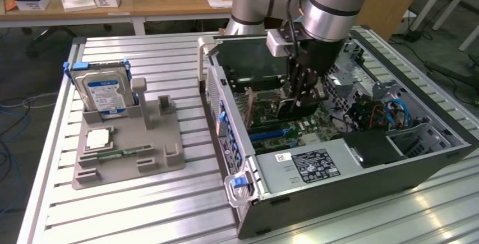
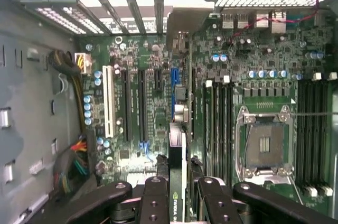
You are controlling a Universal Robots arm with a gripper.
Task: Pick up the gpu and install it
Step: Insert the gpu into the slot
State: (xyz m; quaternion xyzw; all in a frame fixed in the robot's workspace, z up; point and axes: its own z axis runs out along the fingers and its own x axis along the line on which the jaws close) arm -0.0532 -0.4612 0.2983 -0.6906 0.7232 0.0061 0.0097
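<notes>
The gpu (image 2: 178, 152) shows edge-on in the wrist view as a thin dark card with a green-lettered label, clamped between my black fingers (image 2: 156, 197). My gripper (image 2: 178, 192) is shut on it. It hangs above the green motherboard (image 2: 153, 102), close over the long black expansion slots (image 2: 141, 105). In the exterior view, my gripper (image 1: 303, 99) reaches down into the open computer case (image 1: 314, 193), with the gpu (image 1: 286, 108) upright just above the motherboard (image 1: 299, 129).
A grey holder tray (image 1: 153, 154) at the exterior view's left carries a blue-labelled hard drive (image 1: 105, 92), a processor chip (image 1: 97, 138) and a green memory stick (image 1: 112, 155). Inside the case are cables (image 1: 389, 112), a CPU socket (image 2: 264, 145) and memory slots (image 2: 219, 123).
</notes>
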